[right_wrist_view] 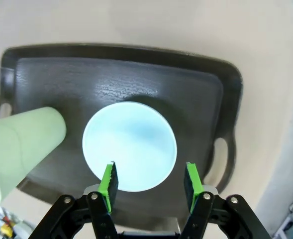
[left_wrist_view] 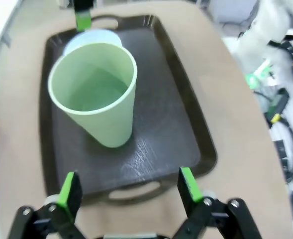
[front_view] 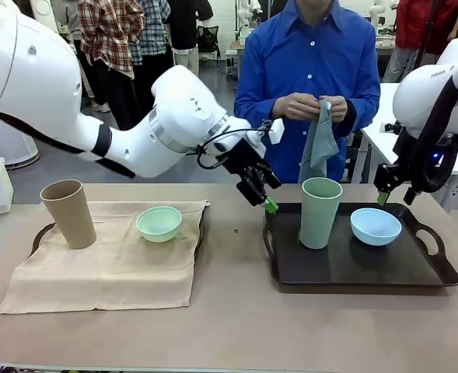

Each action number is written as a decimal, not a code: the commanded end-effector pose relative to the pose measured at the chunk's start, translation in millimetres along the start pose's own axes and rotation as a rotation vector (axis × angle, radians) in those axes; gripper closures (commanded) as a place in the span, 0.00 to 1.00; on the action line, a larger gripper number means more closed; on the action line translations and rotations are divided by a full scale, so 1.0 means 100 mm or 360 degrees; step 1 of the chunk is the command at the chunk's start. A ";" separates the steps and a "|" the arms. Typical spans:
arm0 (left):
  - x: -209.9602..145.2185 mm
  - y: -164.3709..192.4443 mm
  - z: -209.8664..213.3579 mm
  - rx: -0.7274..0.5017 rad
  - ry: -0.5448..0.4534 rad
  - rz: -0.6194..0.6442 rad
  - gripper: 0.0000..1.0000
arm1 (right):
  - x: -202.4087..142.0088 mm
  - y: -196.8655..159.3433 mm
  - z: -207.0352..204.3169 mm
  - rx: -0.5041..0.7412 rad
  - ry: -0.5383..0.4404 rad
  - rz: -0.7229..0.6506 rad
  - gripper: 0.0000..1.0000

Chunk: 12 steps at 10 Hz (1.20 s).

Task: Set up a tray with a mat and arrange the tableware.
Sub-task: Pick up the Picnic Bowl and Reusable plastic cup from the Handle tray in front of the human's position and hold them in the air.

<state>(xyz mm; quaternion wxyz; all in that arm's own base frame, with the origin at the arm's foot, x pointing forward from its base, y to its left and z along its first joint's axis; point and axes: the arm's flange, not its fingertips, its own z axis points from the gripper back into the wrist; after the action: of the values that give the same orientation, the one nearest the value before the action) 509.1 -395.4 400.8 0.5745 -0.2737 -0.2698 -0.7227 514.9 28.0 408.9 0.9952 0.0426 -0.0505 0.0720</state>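
Tableware is split between two trays. The sage green cup stands upright in the left half of the dark tray. The pale blue bowl sits in the right half, nearer the far edge and apart from the cup. This tray has no mat. The tan cup and mint green bowl stand on a beige mat that covers the other tray, the cup at its left edge and the bowl toward its far right.

Risks, as judged:
- The tall cup is the likeliest item to tip. A finger catching its rim or wall on approach would knock it toward the bowl.
- A pinch on the bowl's thin, curved rim could slip or flip it.
- A nudge to the left handle would slide the tray and everything on it.
- The person's hands hold a grey cloth above the far edge. Laying it while the cup and bowl are on the tray, or while an arm is over the tray, risks a snag.

Pose:
- The left gripper reaches across the middle of the table. It is angled down over the dark tray's left handle, jaws wide apart and empty, aimed at the cup.
- The right gripper hangs above the bowl, pointing straight down, jaws apart and gripping nothing.
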 end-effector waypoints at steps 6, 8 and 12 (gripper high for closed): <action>-0.26 0.23 -0.55 0.0110 -0.0360 0.0155 0.00 | 0.01 -0.06 -0.26 -0.0138 0.0004 -0.0097 0.30; -0.19 0.30 -0.66 0.0124 -0.0316 0.0231 0.00 | -0.06 -0.07 -0.25 -0.0109 -0.0016 -0.0085 0.30; -0.06 0.43 -0.78 0.0103 -0.0283 0.0274 0.00 | -0.14 -0.18 -0.37 0.0029 0.0039 -0.0085 0.30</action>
<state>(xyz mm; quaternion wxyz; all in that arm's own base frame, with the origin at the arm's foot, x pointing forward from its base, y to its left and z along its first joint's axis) 537.2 -446.2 342.7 0.6086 -0.3469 -0.3243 -0.6357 511.8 15.0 376.1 0.9981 0.0301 -0.0348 0.0408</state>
